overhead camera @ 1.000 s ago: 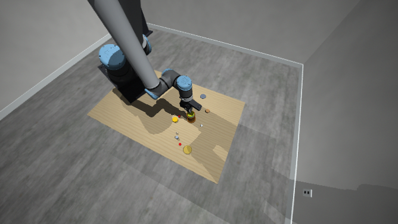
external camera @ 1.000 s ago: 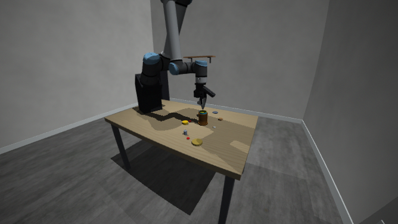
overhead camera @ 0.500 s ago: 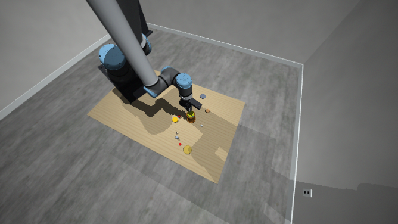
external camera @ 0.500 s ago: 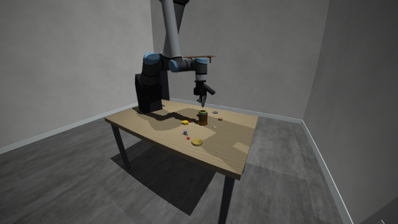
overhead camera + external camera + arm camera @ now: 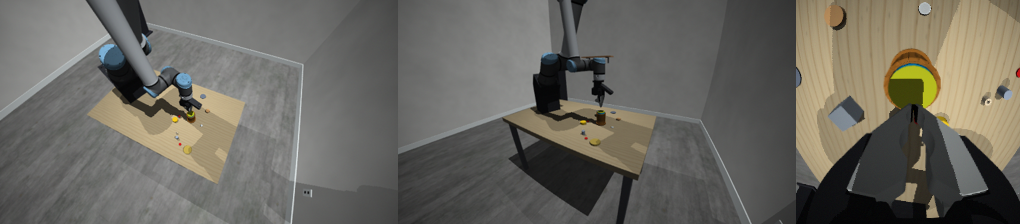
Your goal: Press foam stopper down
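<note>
A brown jar (image 5: 600, 118) stands upright on the wooden table, also seen in the top view (image 5: 190, 117). Its yellow foam stopper (image 5: 912, 88) fills the mouth, with a thin blue ring around it. In the exterior view the stopper's top (image 5: 600, 112) stands a little above the brown rim. My gripper (image 5: 600, 105) is shut and empty. Its fingertips (image 5: 914, 114) hang a short way above the stopper, apart from it. Nothing lies on the stopper.
Small things lie around the jar: a yellow disc (image 5: 583, 122), a larger tan disc (image 5: 594, 142), a grey disc (image 5: 613, 112), an orange-brown piece (image 5: 618, 118), a grey block (image 5: 846, 112), a small grey cylinder (image 5: 583, 131), red dots (image 5: 585, 138).
</note>
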`<action>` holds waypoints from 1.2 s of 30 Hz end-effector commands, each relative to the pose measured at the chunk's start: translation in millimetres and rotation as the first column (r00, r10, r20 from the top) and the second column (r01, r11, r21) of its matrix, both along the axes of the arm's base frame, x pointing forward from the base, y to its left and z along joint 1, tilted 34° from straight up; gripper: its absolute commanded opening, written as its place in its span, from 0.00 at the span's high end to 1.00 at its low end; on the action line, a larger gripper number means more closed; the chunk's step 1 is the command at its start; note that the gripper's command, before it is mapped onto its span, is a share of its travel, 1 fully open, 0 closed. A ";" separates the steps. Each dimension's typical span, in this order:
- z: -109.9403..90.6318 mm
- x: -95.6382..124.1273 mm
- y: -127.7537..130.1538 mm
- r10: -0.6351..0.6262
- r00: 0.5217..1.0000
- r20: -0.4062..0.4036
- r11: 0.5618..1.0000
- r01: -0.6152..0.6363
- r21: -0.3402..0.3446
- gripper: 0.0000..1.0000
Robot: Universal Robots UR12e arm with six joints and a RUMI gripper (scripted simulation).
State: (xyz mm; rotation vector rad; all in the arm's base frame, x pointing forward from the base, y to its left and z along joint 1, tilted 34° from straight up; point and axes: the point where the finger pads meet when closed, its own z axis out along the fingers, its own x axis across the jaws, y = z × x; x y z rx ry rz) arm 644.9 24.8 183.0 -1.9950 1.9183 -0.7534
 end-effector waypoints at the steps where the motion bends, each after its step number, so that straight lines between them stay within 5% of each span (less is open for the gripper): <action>1: 0.5 0.2 0.1 0.000 1.000 0.001 1.000 0.000 0.000 1.00; 36: -27.6 18.5 -5.2 0.000 1.000 0.001 1.000 0.000 0.000 1.00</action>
